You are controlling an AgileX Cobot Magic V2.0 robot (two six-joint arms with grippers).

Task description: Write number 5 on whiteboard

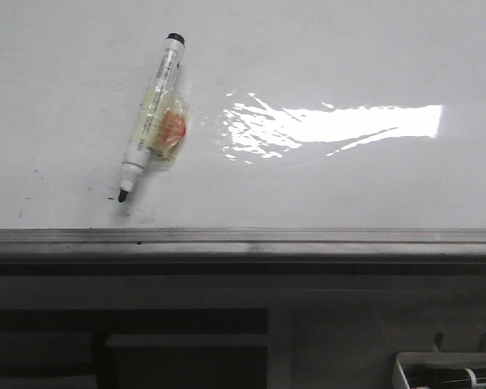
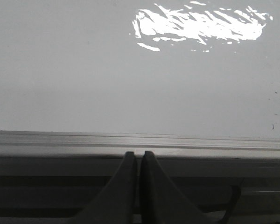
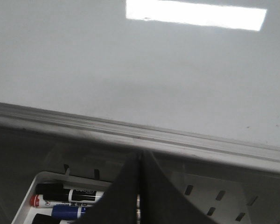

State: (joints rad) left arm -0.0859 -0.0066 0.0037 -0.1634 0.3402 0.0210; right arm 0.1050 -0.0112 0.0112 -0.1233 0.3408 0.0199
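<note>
I see the whiteboard (image 1: 348,186) with no number on it. A marker (image 1: 150,117) lies on it at about ten o'clock. My left gripper (image 2: 139,158) and right gripper (image 3: 140,161) are both closed, holding nothing.

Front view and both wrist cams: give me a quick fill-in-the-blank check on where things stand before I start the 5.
1. The marker lies on the whiteboard with its cap ____.
2. The number 5 is ____ on the board.
3. The left gripper has its fingers ____.
4. Below the right gripper, a white tray holds more ____.

Missing words: off; not yet written; closed together; markers
</note>
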